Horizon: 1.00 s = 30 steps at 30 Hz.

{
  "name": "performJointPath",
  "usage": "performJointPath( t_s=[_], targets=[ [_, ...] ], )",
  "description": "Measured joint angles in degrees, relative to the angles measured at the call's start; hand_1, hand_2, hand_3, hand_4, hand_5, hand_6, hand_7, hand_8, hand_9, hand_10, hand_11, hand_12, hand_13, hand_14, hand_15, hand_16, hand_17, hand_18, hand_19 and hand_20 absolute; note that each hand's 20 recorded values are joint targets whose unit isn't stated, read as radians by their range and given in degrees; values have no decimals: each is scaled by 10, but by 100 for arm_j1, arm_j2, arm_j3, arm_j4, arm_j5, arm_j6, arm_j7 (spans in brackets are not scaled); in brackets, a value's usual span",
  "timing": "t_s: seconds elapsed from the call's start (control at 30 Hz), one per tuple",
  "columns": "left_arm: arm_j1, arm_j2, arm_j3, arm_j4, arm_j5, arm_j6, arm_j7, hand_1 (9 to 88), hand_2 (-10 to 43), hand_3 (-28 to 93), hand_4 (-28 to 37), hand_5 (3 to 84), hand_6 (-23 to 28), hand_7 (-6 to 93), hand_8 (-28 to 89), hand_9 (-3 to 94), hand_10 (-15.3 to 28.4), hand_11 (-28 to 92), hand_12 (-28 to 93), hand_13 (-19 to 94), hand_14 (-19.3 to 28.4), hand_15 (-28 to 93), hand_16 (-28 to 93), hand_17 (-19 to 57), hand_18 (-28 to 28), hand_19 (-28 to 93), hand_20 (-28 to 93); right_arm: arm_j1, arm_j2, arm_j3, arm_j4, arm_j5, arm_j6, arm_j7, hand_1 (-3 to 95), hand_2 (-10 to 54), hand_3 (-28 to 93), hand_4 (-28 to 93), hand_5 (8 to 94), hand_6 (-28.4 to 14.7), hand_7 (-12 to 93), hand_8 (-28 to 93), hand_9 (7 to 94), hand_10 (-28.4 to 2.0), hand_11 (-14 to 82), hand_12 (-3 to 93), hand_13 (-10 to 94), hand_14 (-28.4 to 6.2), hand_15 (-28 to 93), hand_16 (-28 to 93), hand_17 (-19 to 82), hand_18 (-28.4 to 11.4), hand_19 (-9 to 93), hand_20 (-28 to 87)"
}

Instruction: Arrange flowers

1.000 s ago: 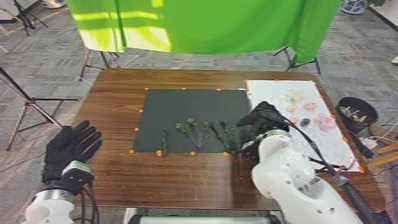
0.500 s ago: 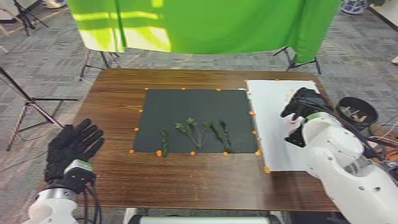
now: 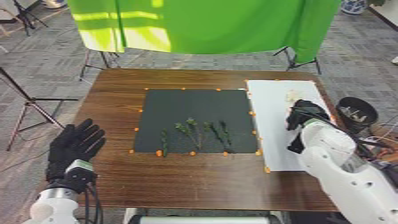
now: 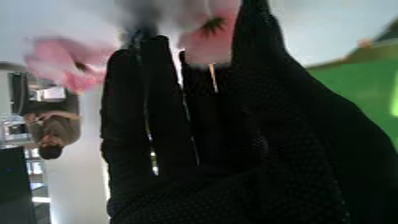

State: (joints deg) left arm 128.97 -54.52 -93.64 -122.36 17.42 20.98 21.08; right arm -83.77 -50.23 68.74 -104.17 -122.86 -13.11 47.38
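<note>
Head view: right hand [image 3: 305, 111] near sheet-edge [image 3: 321, 95]

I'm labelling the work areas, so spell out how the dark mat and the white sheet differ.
The mat is dark; the sheet is white. The mat is wider, while the sheet reaches nearer the robot. Green sprigs lie on the mat, pale flowers on the sheet. Both have orange marks along their edges.

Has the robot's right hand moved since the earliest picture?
Yes. In the head view, the right hand has moved right, from the right edge of the black mat to over the white sheet.
</note>
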Motion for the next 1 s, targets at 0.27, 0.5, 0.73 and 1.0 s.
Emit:
performJointPath(
  t_s=[0.27,0.5,0.73,1.0],
  targets=[
    [-36,-29,26,4,20,-3,-46,313,159,704,-283,467,117,188,-96,397,178,343,111,282,189,512,-110,-62,171,443,100,-49,4,-165,186,-113,796,7,661,-95,687,-283,786,29,172,24,867,-88,23,272,783,-61,148,395,372,-178,828,270],
    [-44,-60,53,10,17,-15,-64,314,159,704,-283,466,117,188,-96,396,178,344,111,282,188,512,-110,-61,171,443,99,-151,38,-337,232,-357,1369,-56,658,-95,702,-283,850,34,167,47,923,-79,24,262,753,-62,115,375,354,-172,804,254],
    [-59,-62,63,27,14,-40,-105,314,159,703,-283,466,116,190,-97,397,178,343,111,282,188,512,-110,-62,171,443,99,-204,169,-420,68,-478,1859,-156,654,-95,711,-283,864,32,165,49,934,-82,33,257,749,-61,120,368,343,-169,805,229],
    [-42,-64,63,26,19,-67,-128,313,159,702,-283,466,117,187,-96,397,179,342,111,281,189,511,-110,-62,171,442,99,-110,253,-489,-585,-61,2086,-828,652,-95,707,-283,859,38,167,52,929,-77,26,265,747,-53,126,376,328,-159,795,226]
  ],
)
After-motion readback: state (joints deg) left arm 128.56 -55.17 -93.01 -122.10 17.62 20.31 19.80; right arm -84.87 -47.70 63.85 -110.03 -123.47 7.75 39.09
